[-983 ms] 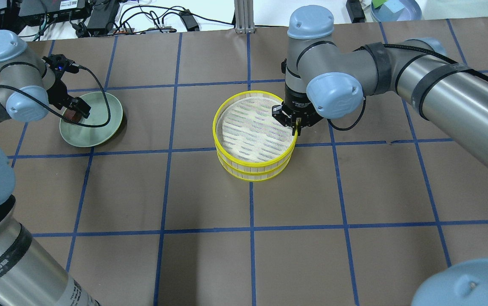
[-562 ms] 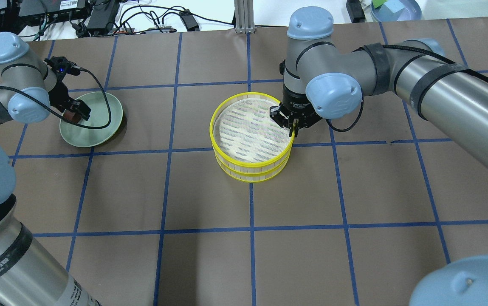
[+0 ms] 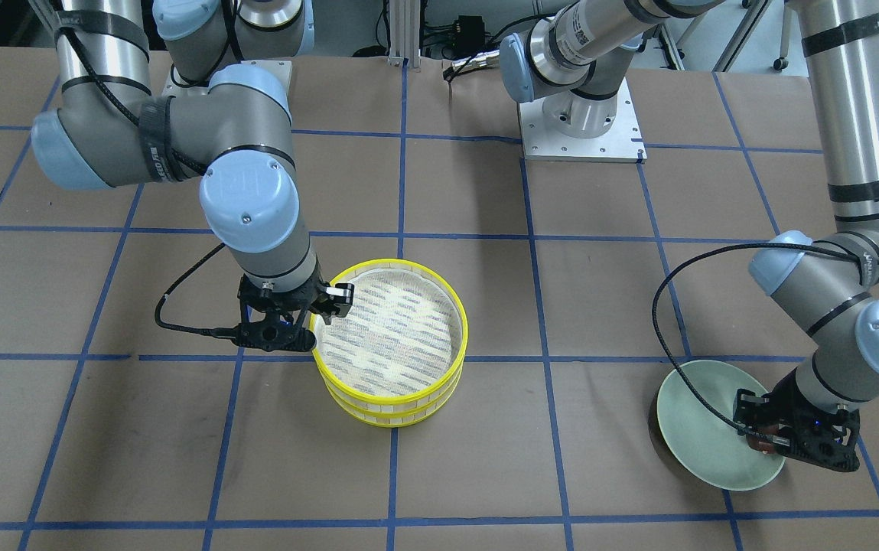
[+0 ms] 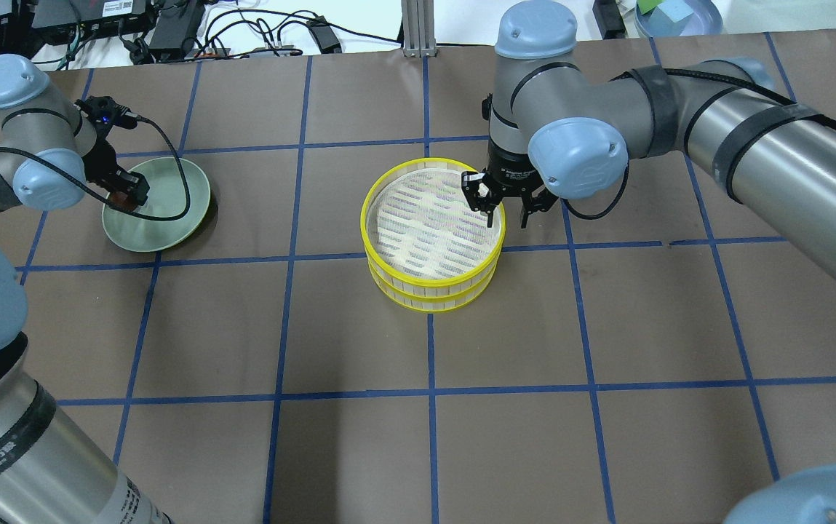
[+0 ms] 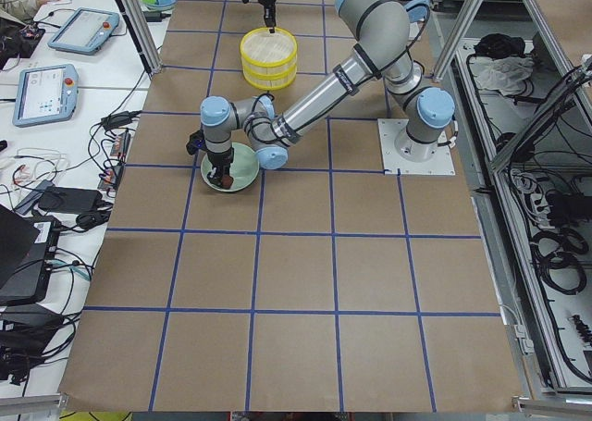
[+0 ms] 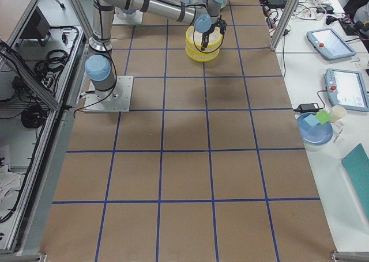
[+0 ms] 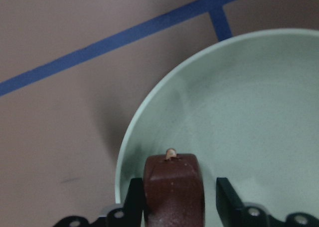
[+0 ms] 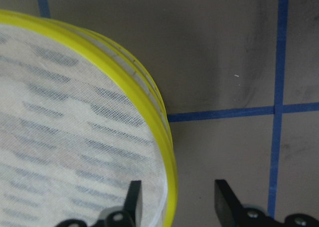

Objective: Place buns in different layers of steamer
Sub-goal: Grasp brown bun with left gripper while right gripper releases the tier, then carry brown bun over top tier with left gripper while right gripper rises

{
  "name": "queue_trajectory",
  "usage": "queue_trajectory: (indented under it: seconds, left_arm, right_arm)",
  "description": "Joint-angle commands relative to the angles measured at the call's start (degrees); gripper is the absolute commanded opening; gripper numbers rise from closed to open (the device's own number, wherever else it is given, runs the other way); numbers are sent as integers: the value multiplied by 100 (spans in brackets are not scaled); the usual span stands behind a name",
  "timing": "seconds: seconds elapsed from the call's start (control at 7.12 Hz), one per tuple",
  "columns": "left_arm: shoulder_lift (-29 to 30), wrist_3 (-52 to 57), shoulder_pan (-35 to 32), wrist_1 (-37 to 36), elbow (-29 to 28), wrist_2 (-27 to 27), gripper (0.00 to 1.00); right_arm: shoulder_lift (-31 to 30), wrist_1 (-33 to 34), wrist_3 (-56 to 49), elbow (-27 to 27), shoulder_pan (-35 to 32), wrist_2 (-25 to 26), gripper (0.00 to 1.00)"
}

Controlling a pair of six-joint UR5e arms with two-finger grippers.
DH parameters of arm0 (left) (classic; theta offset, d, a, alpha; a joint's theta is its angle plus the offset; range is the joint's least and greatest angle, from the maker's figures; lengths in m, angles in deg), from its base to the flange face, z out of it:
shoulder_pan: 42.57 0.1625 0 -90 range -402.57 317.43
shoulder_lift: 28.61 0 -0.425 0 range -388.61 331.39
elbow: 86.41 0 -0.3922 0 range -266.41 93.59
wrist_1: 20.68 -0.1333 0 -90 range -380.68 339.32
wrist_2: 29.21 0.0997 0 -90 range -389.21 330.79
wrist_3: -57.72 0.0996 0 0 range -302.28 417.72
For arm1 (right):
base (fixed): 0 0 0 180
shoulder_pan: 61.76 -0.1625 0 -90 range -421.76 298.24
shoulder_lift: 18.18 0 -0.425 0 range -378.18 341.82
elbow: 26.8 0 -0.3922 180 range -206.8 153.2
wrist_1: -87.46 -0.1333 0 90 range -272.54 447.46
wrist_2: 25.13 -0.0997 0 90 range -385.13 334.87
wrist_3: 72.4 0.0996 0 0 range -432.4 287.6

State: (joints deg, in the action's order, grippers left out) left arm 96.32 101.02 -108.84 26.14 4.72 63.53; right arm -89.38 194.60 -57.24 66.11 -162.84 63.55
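The steamer's two yellow-rimmed trays stand stacked at the table's middle, the top tray (image 4: 432, 279) on the lower tray (image 4: 432, 300). The top tray's mesh floor holds no bun. My right gripper (image 4: 506, 215) is open, one finger inside and one outside the top tray's rim (image 8: 167, 152). My left gripper (image 4: 130, 195) is open low over the pale green plate (image 4: 170, 211). Its fingers stand either side of the dark reddish-brown bun (image 7: 174, 192), which lies at the plate's edge, with a small gap at one finger. The cream-white bun is not in view.
Cables and electronics lie along the far table edge (image 4: 170, 29). A blue dish (image 4: 679, 14) stands off the far right corner. The arms' base plate (image 3: 581, 130) sits on the robot's side. Blue tape lines grid the brown table.
My right gripper has opened and let go of the top tray's rim. The steamer shifted slightly to the left before that. My left gripper has stayed at the plate.
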Motion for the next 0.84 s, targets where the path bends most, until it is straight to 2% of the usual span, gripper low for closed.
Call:
queue_trajectory:
  seconds: [0.0, 0.28, 0.56, 0.7]
  left_arm:
    - [-48, -59, 0, 2, -7, 7, 0]
    - [-206, -323, -61, -24, -16, -81, 0]
    - [-618, -1160, -559, -15, -16, -90, 0]
    - [-802, -1662, -963, -15, -16, -264, 0]
  right_arm:
    - [-908, -837, -57, -132, 114, -26, 100]
    - [-1525, -2094, -92, -841, 324, -69, 100]
    - [-1730, -2529, -172, -1152, 606, -149, 100]
    - [-1878, -2601, -189, -1065, 607, -62, 100]
